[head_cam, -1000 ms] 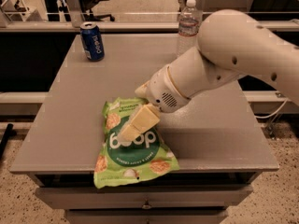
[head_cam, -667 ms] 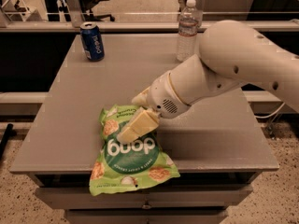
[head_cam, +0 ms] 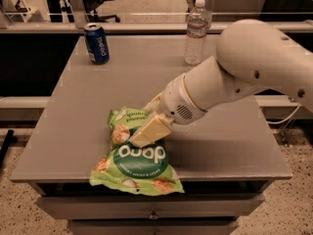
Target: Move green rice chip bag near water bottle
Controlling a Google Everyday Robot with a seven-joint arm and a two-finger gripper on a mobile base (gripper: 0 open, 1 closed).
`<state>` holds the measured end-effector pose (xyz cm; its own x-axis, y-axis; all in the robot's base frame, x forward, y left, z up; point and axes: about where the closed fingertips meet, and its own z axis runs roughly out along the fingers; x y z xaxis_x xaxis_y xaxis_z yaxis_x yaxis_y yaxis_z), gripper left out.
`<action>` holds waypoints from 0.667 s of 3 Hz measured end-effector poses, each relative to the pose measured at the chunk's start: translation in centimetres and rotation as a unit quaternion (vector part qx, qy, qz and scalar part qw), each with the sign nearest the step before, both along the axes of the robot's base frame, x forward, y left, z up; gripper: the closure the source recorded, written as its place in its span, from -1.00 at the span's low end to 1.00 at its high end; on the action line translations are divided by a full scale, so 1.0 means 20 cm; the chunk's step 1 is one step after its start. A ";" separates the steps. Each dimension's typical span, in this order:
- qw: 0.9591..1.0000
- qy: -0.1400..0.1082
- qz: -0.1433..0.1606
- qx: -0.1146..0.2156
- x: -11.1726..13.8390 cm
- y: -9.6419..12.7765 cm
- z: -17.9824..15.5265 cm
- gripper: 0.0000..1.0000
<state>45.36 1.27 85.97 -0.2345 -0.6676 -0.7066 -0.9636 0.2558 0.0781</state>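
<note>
The green rice chip bag (head_cam: 139, 163) lies at the front of the grey table (head_cam: 230, 146). Its upper part is crumpled and its lower edge hangs over the table's front edge. My gripper (head_cam: 149, 130) rests on the bag's upper middle, coming in from the right on the big white arm (head_cam: 244, 72). The water bottle (head_cam: 196, 32) stands upright at the table's back edge, right of centre, far from the bag.
A blue soda can (head_cam: 97, 43) stands at the back left of the table. Drawers (head_cam: 151, 214) sit under the table's front edge. A rail and chair legs lie behind the table.
The bag has turned a little and slid slightly left with my gripper on it. Its top is more bunched up.
</note>
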 end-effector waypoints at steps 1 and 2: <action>0.999 -0.033 -0.014 -0.028 0.02 -0.15 0.15 1.00; 0.994 -0.069 -0.044 -0.073 0.05 -0.39 0.36 1.00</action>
<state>46.36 -6.53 93.25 -0.2044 -0.7466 -0.6331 -0.9358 0.3388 -0.0974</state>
